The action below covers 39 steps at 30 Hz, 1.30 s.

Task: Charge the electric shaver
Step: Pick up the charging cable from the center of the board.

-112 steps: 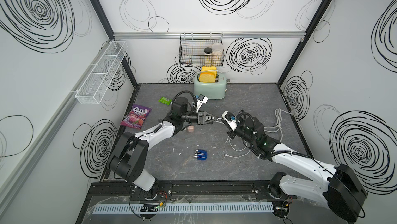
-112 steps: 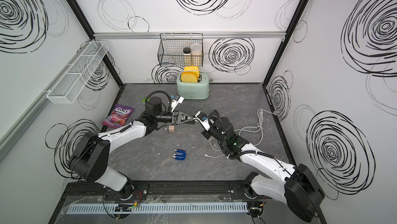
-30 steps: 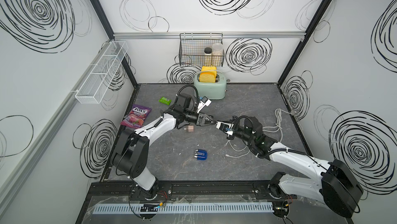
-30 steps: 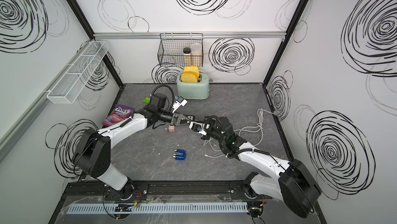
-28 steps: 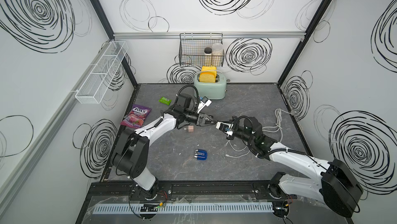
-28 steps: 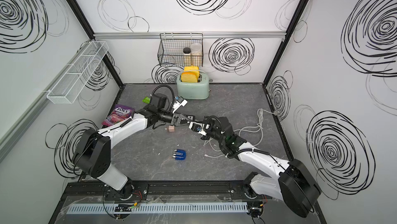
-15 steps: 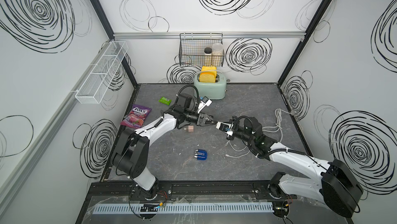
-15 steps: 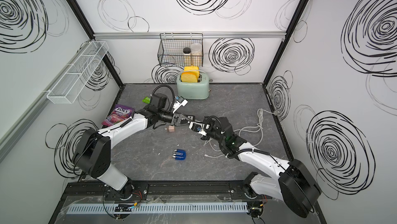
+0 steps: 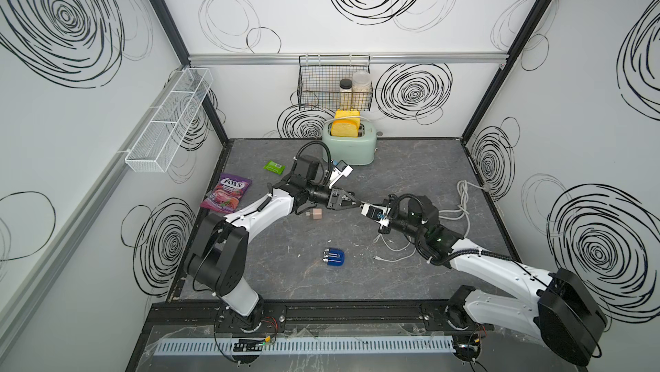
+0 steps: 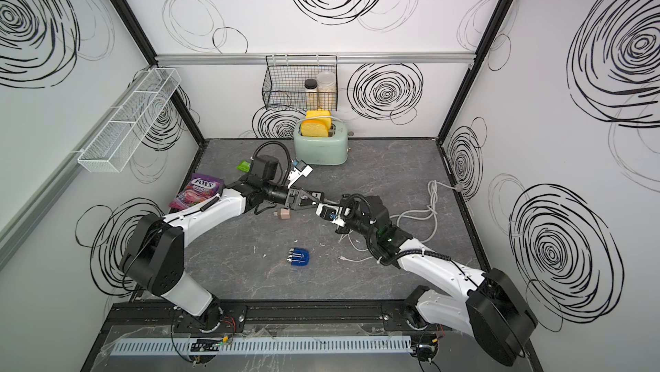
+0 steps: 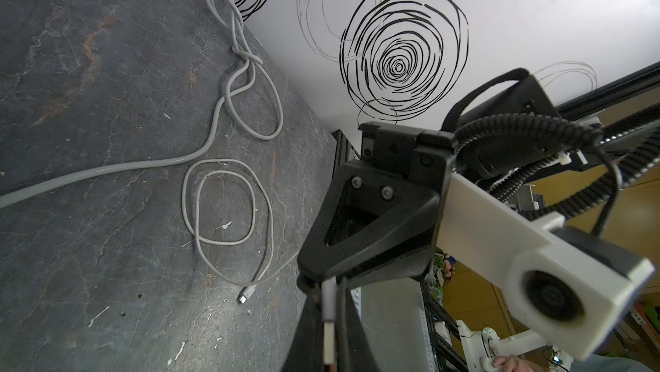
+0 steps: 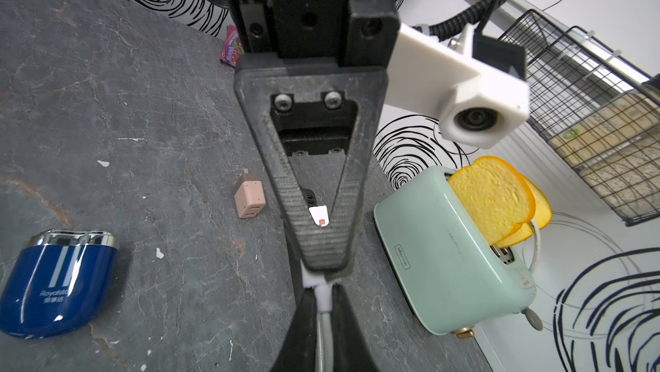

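The USB plug (image 12: pixel 319 216) is being gripped by left claw (image 9: pixel 357 204) and right claw (image 12: pixel 322 302), tip-to-tip, probably for regrasping before insertion into the plug adapter (image 12: pixel 249 198).

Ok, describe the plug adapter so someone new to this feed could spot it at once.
Start at the mint-green toaster at the back of the dark table. Between it and the blue electric shaver nearer the front lies the plug adapter. It is the only small pinkish cube, with metal prongs at one end, unlike the shaver's rounded blue body.
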Available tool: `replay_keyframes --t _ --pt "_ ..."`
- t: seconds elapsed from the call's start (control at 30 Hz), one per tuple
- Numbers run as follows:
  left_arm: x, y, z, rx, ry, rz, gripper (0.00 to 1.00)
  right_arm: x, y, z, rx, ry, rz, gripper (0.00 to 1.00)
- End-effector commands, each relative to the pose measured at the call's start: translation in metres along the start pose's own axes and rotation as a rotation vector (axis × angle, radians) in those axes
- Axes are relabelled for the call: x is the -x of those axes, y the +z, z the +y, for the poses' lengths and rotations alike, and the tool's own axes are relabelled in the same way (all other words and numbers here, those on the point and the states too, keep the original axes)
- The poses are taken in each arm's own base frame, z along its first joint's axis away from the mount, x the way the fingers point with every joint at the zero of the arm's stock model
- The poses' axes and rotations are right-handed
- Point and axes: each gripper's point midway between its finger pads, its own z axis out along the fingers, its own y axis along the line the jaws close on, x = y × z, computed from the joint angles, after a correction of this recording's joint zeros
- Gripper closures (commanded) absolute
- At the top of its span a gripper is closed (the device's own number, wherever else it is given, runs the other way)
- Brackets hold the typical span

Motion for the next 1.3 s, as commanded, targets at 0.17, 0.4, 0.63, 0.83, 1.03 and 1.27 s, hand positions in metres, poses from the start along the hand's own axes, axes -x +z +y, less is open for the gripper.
replay_keyframes --t 0.17,0.4,0.63,0.83,1.03,1.27 --pt "0.003 0.002 -0.001 -0.013 0.037 -0.001 1.0 0.011 -0.003 0.002 0.008 -0.012 -0.058 0.83" --pt "0.005 0.002 -0.002 -0.015 0.04 -0.003 1.0 0.01 -0.003 0.005 0.019 -0.011 -0.055 0.85" --pt "0.004 0.002 0.0 -0.011 0.035 -0.002 1.0 0.012 -0.003 0.006 0.02 -0.011 -0.062 0.91" --pt "0.004 0.001 0.002 0.001 0.03 -0.005 0.91 0.018 -0.007 0.002 0.001 0.019 -0.081 1.0" --pt "0.022 -0.04 0.012 0.12 0.057 -0.099 0.1 0.014 -0.004 -0.011 0.034 0.217 0.007 1.0" --pt "0.061 -0.148 0.043 0.504 0.143 -0.379 0.03 -0.005 -0.007 -0.026 0.063 0.451 0.115 1.0"
